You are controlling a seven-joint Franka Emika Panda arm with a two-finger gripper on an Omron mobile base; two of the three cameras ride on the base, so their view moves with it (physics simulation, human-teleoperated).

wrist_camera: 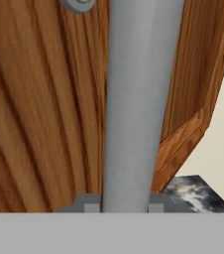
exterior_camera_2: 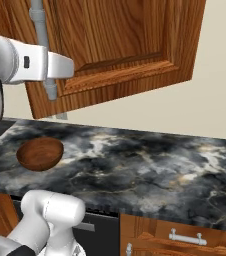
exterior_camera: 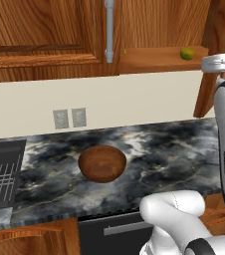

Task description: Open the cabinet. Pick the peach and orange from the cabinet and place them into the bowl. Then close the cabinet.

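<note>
The cabinet's right door point(exterior_camera_2: 125, 45) stands swung open, and my gripper point(exterior_camera_2: 50, 69) is shut on its long grey bar handle point(exterior_camera_2: 41, 30). In the hand view that handle point(wrist_camera: 134, 99) runs up the middle between my fingertips point(wrist_camera: 90, 207), against the door's wood point(wrist_camera: 34, 109). The left door point(exterior_camera: 40, 30) is shut, with its handle point(exterior_camera: 109, 30) beside the opening. The yellow-green orange point(exterior_camera: 186, 53) sits on the exposed shelf point(exterior_camera: 154, 59). The peach is hidden from view. The dark wooden bowl point(exterior_camera: 102, 163) point(exterior_camera_2: 40, 153) stands empty on the marble counter point(exterior_camera: 164, 154), below and left of the gripper.
A dark dish rack point(exterior_camera: 0, 174) lies at the counter's left end. Two wall outlets point(exterior_camera: 69, 118) are behind the bowl. Below the counter are a dark appliance front point(exterior_camera: 114, 229) and a wooden drawer with a short handle point(exterior_camera_2: 187, 237). The open door point(exterior_camera: 206, 94) overhangs the counter's right part.
</note>
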